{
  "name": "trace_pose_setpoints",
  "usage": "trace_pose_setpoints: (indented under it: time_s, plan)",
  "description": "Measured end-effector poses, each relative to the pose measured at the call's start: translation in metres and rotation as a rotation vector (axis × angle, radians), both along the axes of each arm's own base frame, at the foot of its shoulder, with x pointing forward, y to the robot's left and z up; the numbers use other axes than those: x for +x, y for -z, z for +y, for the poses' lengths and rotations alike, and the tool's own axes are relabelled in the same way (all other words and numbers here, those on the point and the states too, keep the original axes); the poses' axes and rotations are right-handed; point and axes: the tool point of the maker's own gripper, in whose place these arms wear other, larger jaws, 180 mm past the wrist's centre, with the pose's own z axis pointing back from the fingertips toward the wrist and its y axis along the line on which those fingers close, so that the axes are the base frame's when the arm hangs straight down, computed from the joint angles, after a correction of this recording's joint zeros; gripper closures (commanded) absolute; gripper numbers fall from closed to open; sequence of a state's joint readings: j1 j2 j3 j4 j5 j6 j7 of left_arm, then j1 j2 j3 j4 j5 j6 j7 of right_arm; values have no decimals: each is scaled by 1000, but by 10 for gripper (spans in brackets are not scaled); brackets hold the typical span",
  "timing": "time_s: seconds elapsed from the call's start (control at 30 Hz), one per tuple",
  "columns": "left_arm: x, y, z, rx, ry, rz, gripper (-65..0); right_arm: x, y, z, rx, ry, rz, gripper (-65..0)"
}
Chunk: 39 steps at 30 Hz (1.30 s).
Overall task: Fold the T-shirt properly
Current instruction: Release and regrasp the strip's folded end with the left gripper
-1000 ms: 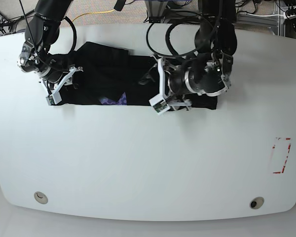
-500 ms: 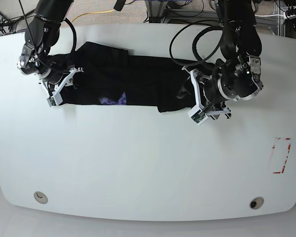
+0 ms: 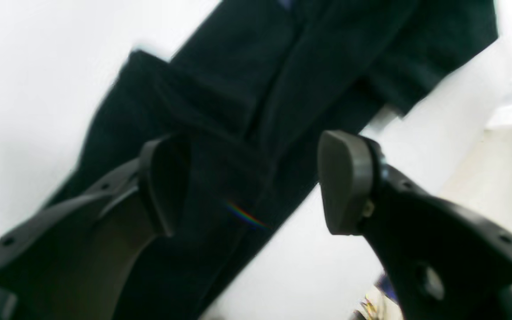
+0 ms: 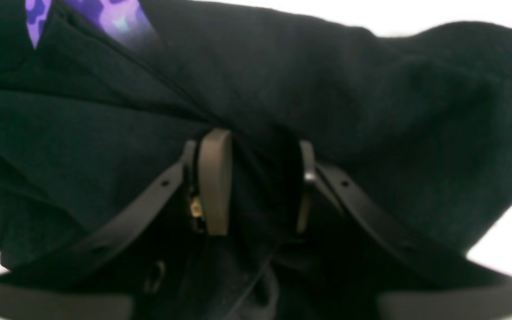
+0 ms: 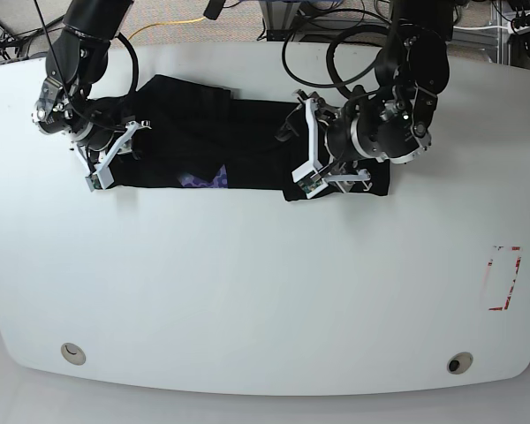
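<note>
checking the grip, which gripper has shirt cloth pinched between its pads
The right gripper: T-shirt cloth bunched between its pads. The left gripper is open above it.

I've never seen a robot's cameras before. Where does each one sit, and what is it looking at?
Base: overhead, looking down on the table, T-shirt and both arms.
Left wrist: on the left arm, looking past the open left gripper at the T-shirt.
Right wrist: on the right arm, looking at the right gripper pinching the T-shirt.
Shared: the T-shirt's purple print.
</note>
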<state>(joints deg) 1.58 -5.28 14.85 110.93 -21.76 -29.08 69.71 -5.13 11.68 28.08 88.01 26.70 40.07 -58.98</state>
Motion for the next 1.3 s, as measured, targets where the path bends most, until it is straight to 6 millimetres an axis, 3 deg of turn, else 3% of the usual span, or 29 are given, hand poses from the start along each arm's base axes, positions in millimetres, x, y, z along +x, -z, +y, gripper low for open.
trace_pose_setpoints:
  time_s: [0.2,0.4,0.43,0.53,0.67,1.0,1.3]
  plan:
    - [-9,36,3,207,54,23,-428,0,1,3,12,6,-3,-197]
    - [-1,48,10,247,40,40,-408,0,1,4,16,6,-4,-197]
    - [-3,52,13,256,39,52,-381,0,1,4,16,6,-4,-197]
    - [-6,55,15,261,40,61,-207,0,1,4,17,7,-4,-197]
    - [7,48,16,201,-8,24,-3,0,1,5,18,7,-5,-197]
    - [14,42,23,178,-43,0,0,0,1,5,18,7,-4,-197]
    - [-21,20,7,169,150,-101,0,0,1,5,19,9,-5,-197]
